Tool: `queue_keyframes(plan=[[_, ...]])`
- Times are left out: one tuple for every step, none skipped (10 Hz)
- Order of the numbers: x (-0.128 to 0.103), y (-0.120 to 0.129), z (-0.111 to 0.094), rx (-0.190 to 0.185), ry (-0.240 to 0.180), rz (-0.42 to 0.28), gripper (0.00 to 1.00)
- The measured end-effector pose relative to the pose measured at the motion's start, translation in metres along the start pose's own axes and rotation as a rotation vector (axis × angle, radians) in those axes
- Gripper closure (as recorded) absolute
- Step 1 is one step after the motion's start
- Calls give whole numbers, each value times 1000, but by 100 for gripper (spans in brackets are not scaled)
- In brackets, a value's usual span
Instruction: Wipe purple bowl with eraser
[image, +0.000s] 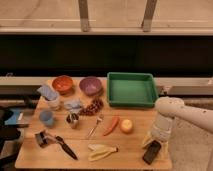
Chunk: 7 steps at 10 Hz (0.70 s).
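From my console, the wooden table (30, 156) fills the lower frame under warm, dim light. I read it as a clock face from its middle.

At 4 o'clock, on the near right corner, the eraser (151, 153) lies flat, a dark block set at a slant. The gripper (154, 143) stands directly over it, pointing down, at or just above the eraser's far end. It is wide open, not gripping; I cannot tell whether it is closing. The white arm (186, 113) reaches in from the right, at 3 o'clock.

At 6 o'clock a banana (101, 151) lies along the near edge, and at 8 o'clock a black-handled tool (56, 142).

Mid-table, a blue cup (46, 118) sits at 9 o'clock with a small metal cup (73, 120) near it. Toward 3 o'clock come a fork (94, 127), an orange-red carrot-shaped piece (111, 125) and a round yellow fruit (127, 125). Farther back lie dark grapes (92, 106) and a crumpled pale-blue cloth (74, 104).

On the far edge, the purple bowl (90, 85) stands upright at 12 o'clock, well apart from the eraser. An orange bowl (62, 84) is beside it at 11 o'clock and a green tray (131, 90) at 1 o'clock.

Beyond the table a pale ledge (20, 85) runs the room's width. Behind it is a dark band, then a bright strip split by two grey uprights (84, 15).
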Motion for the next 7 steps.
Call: queue_keyframes(plan=[[-1, 1, 1, 1, 1, -5, 57], [-1, 2, 1, 0, -1, -7, 67], [-3, 1, 0, -1, -7, -7, 76], [-5, 0, -4, -4, -20, -6, 85], [-8, -2, -11, -10, -39, -1, 88], [-12, -3, -22, -17, -66, 3, 88], [-16, -3, -38, -23, -103, 6, 88]])
